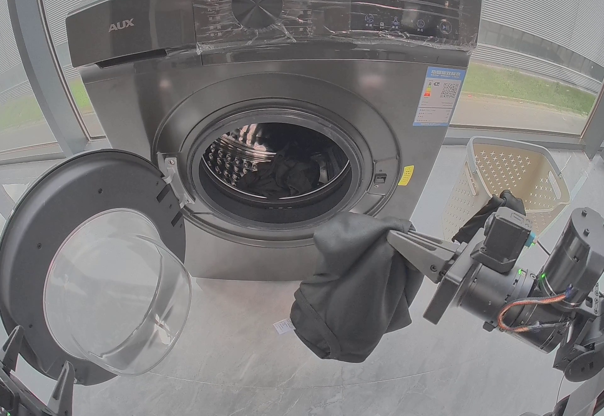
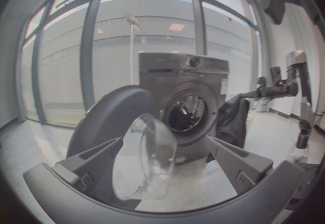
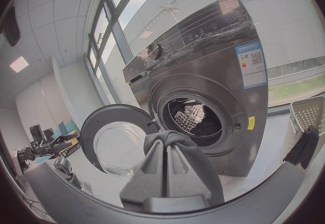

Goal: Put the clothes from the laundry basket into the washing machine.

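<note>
Clothes are in three places. A grey garment (image 1: 352,291) hangs from the right end effector (image 1: 396,238), whose fingers are pressed together on a fold at the garment's top edge; the rest of the cloth droops in a loose bundle above the floor (image 1: 239,354). It hangs in front of the washing machine (image 1: 126,96), below and to the right of the round opening, near the machine's front but outside it. Dark clothes (image 1: 283,175) lie inside the drum, heaped at its bottom. Another dark piece (image 3: 303,148) is draped over the rim of the laundry basket (image 1: 509,172), which stands on the floor just to the right of the machine.

The machine's door (image 1: 75,197) is swung wide open to the left, its clear bowl-shaped window facing outward.

The left end effector (image 2: 163,143) is low on the left, close to the open door, its fingers spread wide apart with nothing between them.
</note>
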